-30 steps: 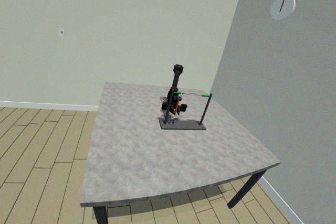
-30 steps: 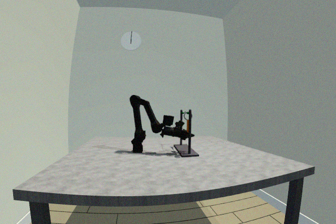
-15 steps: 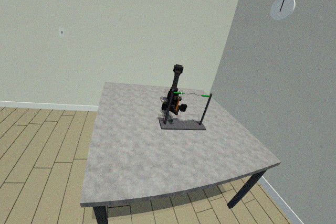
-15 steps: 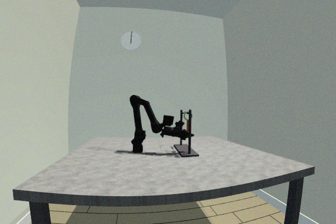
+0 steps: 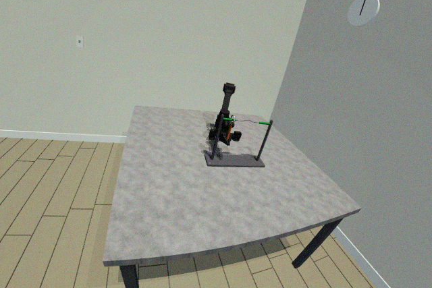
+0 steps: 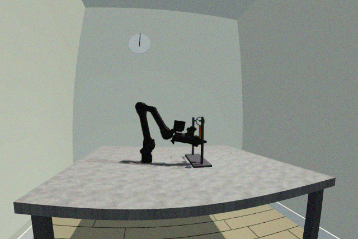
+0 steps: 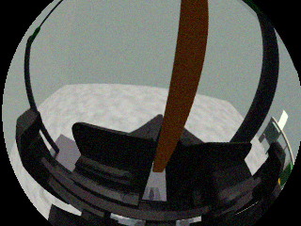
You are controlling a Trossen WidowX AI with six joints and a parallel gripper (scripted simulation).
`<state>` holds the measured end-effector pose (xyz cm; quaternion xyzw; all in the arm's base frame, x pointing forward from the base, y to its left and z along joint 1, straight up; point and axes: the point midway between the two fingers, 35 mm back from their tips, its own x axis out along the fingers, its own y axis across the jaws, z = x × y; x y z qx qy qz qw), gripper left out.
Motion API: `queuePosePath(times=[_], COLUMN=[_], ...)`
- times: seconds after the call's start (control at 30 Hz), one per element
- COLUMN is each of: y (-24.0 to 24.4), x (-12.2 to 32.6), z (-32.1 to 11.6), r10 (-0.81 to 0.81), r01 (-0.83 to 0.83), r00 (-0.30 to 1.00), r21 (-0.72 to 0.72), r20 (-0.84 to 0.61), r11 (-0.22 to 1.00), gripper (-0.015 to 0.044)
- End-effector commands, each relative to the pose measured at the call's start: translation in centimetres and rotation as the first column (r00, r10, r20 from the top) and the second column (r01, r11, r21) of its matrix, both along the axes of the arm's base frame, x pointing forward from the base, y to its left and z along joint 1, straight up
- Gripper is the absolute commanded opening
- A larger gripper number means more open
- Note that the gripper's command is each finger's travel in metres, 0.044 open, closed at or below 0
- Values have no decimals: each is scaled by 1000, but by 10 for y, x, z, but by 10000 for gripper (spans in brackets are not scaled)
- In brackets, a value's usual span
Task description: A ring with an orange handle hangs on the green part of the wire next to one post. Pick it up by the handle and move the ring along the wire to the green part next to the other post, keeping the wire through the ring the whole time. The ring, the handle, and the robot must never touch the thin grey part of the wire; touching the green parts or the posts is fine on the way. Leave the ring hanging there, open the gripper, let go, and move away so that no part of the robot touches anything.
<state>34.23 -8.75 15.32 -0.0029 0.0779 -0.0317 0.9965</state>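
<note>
Gripper clamps the orange handle at frame centre (grasp step done); next, slide the ring rightward, avoiding grey wire.

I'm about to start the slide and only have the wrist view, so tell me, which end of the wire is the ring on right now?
Observer: In the top view the ring hangs on the green part by the post nearest the arm.
Operator: Is the tool actually on the handle?
Observer: Yes, the tool is shut on the orange handle, low on it in the exterior view.
Operator: Where's my target?
Observer: The other green part sits by the far post, across the thin grey wire.
</note>
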Motion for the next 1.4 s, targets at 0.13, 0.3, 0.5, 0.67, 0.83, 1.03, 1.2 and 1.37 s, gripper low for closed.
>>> queuePosePath(times=[0.13,0.3,0.5,0.67,0.83,1.03,1.2,1.37], y=[0,0,1,7,12,18,23,29], x=[0,0,0,0,1,1,2,2], z=[2,2,2,2,2,2,2,2], r10=[-3,-3,-2,-1,0,1,2,2], r01=[3,3,2,1,0,-1,-2,-2], r00=[1000,1000,1000,1000,1000,1000,1000,1000], r21=[3,3,4,4,5,7,10,16], r20=[-1,-1,-1,-1,-1,-1,-1,0], r11=[1000,1000,1000,1000,1000,1000,1000,1000], gripper=[-150,-150,-150,-150,-150,-150,-150,-150])
